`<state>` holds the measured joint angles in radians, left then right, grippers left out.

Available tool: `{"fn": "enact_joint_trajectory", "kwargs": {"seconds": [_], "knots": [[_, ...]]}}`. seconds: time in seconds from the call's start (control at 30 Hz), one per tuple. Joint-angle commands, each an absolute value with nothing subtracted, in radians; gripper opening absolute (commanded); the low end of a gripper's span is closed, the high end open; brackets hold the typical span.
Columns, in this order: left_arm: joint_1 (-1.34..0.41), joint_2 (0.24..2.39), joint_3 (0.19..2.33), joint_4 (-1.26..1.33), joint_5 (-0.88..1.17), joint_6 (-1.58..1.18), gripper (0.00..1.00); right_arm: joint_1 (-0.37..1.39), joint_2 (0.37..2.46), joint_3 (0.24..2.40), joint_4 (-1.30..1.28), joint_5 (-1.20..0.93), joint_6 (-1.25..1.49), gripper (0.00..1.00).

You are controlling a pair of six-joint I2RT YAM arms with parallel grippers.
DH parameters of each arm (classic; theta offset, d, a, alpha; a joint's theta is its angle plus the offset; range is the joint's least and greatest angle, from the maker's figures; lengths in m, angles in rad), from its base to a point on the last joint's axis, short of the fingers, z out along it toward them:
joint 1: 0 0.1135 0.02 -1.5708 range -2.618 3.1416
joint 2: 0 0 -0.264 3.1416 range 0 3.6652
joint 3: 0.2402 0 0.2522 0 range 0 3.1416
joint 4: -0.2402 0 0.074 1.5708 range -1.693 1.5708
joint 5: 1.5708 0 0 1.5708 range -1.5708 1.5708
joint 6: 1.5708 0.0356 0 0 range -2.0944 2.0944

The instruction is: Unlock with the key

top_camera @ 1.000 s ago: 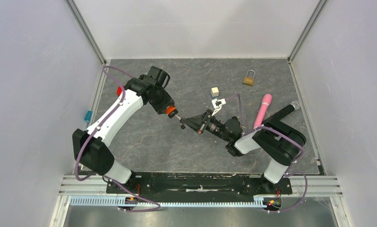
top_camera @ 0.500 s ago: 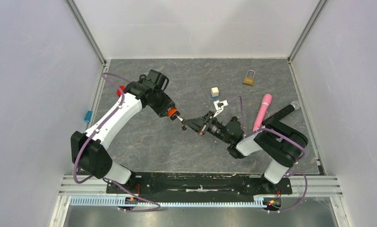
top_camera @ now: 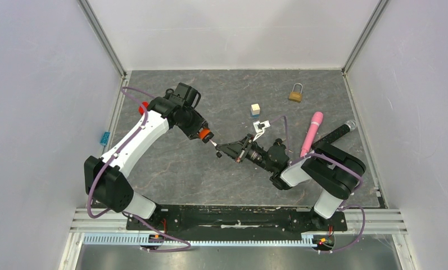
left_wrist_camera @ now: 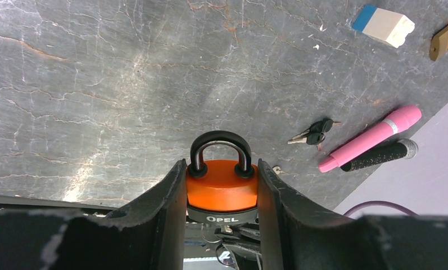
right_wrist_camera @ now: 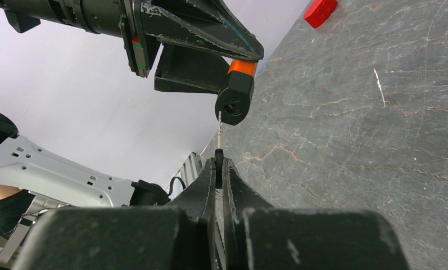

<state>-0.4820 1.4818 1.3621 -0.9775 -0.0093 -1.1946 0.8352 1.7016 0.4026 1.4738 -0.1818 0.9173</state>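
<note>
My left gripper (left_wrist_camera: 221,169) is shut on an orange padlock (left_wrist_camera: 221,188) marked OPEL, its black shackle pointing away from the wrist, held above the table; it also shows in the top view (top_camera: 205,134). My right gripper (right_wrist_camera: 218,163) is shut on a key (right_wrist_camera: 218,135) whose thin blade points up at the padlock's black underside (right_wrist_camera: 233,101). The blade tip touches that underside; I cannot tell if it is in the keyhole. In the top view the right gripper (top_camera: 221,150) meets the padlock mid-table.
A spare key bunch (left_wrist_camera: 314,132), a pink pen (top_camera: 312,133) and a black marker (top_camera: 339,133) lie at the right. A brass padlock (top_camera: 295,93) is at the back right, a small cube (top_camera: 256,108) and a white piece (top_camera: 260,125) mid-table, a red block (right_wrist_camera: 321,11) far left.
The left gripper with the padlock and the right gripper with the key have hardly moved; key tip and padlock underside are still close together.
</note>
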Motion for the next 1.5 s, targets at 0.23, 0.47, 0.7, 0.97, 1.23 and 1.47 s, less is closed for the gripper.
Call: {"fn": "enact_joint_trajectory", "kwargs": {"seconds": [0.23, 0.47, 0.7, 0.97, 1.23, 1.47], "knots": [[-0.497, 1.447, 1.382, -0.956, -0.017, -1.242, 0.02, 0.839, 1.715, 0.414, 1.475, -0.160, 0.930, 0.00], [-0.508, 1.451, 1.385, -0.955, -0.017, -1.243, 0.02, 0.839, 1.723, 0.421, 1.489, -0.160, 0.941, 0.00], [-0.517, 1.452, 1.383, -0.955, -0.032, -1.243, 0.02, 0.839, 1.725, 0.404, 1.526, -0.144, 0.961, 0.00], [-0.532, 1.458, 1.379, -0.956, -0.049, -1.238, 0.02, 0.836, 1.715, 0.382, 1.554, -0.118, 0.967, 0.00], [-0.556, 1.460, 1.382, -0.954, -0.062, -1.265, 0.02, 0.836, 1.717, 0.364, 1.542, -0.088, 0.989, 0.00], [-0.604, 1.442, 1.349, -0.907, -0.083, -1.334, 0.02, 0.836, 1.718, 0.336, 1.563, -0.055, 1.045, 0.00]]}}
